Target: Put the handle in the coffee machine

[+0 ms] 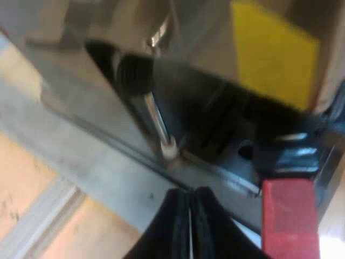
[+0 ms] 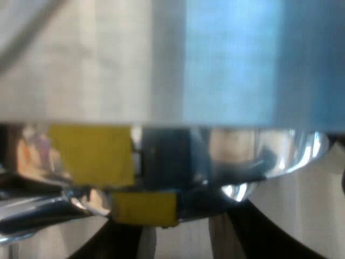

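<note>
The espresso machine [image 1: 215, 97] stands close before my left gripper [image 1: 190, 190], whose two black fingers are pressed together with nothing between them. Beside that gripper, the holder's dark handle [image 1: 285, 156] juts from the machine's front and ends in its red tip [image 1: 288, 216]. My right gripper [image 2: 178, 226] sits tight under the machine's metal face [image 2: 161, 65]. Its fingers [image 2: 108, 240] are spread wide apart, open, below a rounded chrome part [image 2: 269, 154]. I cannot make out anything held between them.
A thin steam wand [image 1: 156, 116] with a black knob [image 1: 132, 73] hangs at the machine's front. Yellow patches mark the machine [image 1: 275, 48] [image 2: 91, 154] [image 2: 144, 208]. A grey metal ledge [image 1: 97, 162] runs along its base, with a wooden tabletop [image 1: 27, 183] beyond.
</note>
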Available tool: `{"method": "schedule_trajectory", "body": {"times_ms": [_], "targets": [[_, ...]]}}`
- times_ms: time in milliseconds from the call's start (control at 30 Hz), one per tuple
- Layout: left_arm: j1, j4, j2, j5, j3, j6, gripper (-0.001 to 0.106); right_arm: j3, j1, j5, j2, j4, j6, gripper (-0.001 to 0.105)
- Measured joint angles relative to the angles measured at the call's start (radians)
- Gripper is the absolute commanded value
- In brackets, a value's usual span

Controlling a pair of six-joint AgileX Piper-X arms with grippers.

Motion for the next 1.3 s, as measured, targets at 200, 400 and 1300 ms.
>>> {"method": "schedule_trajectory", "body": {"times_ms": [200, 400, 1300], "targets": [[-0.057, 0.086, 0.05, -0.061, 0.0, -0.006, 0.001, 0.0, 0.0, 0.004, 0.0, 0.0, 0.0, 0.026], [-0.087, 0.203, 0.05, -0.064, -0.007, 0.044, 0.001, 0.0, 0.002, 0.006, 0.0, 0.0, 0.0, 0.026], [-0.191, 0.286, 0.012, -0.016, 0.041, -0.014, 0.001, 0.126, 0.064, 0.04, -0.067, 0.027, 0.13, 0.026]]}}
